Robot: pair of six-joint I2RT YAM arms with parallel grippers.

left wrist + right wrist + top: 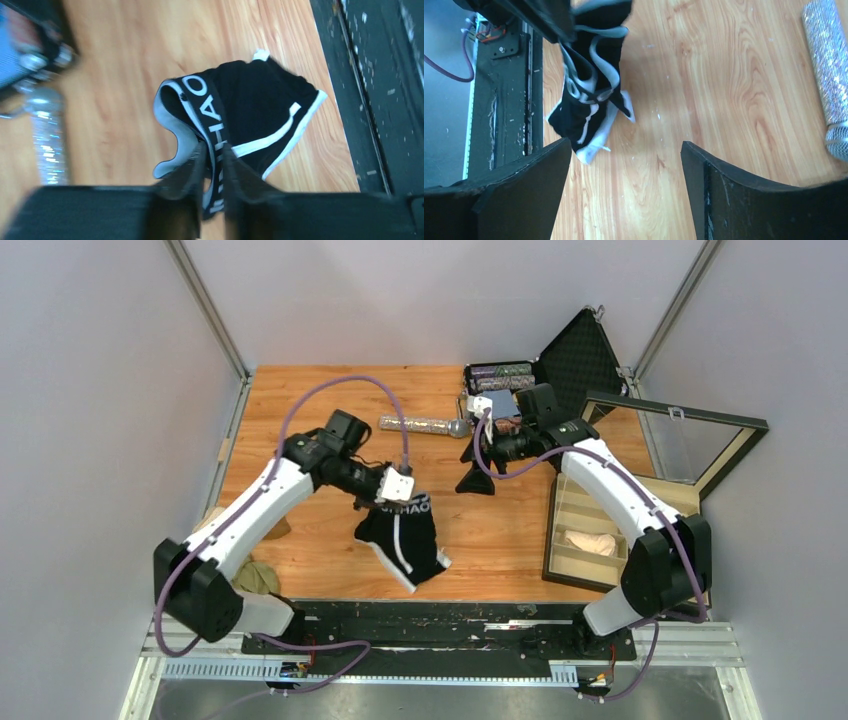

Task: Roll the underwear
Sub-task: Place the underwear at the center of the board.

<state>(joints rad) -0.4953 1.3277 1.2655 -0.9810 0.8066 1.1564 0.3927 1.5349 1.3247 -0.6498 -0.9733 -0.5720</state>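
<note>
- Overhead, plain pale walls (pixel 90 390) close in a wooden counter (pixel 300 400) on three sides, and a dark metal strip (pixel 450 625) runs along its near edge.
- Far left, an olive underwear (pixel 258 578) lies bunched at the counter's edge, beside the left arm's base.
- The left arm reaches forward and inward, elbow raised and wrist tipped down over the near middle of the counter.
- The left claw (pixel 214 150) is nearly closed, pinching the lettered waistband of the black underwear (pixel 410 540). The garment hangs from it, with its lower end resting on the wood close to the dark strip.
- A glittery silver microphone (pixel 420 425) lies flat farther back, well apart from the garment.
- The right arm bends back over the centre, its wrist pointing toward the left arm.
- The right claw (pixel 625 145) is spread wide over bare wood with nothing between its fingers, near the black garment but not touching it.
- An open black case (pixel 575 350) stands at the far right.
- A wooden box (pixel 560 540) with dividers sits at the right edge. A cream underwear (pixel 590 542) lies in one compartment, partly behind the right arm.
</note>
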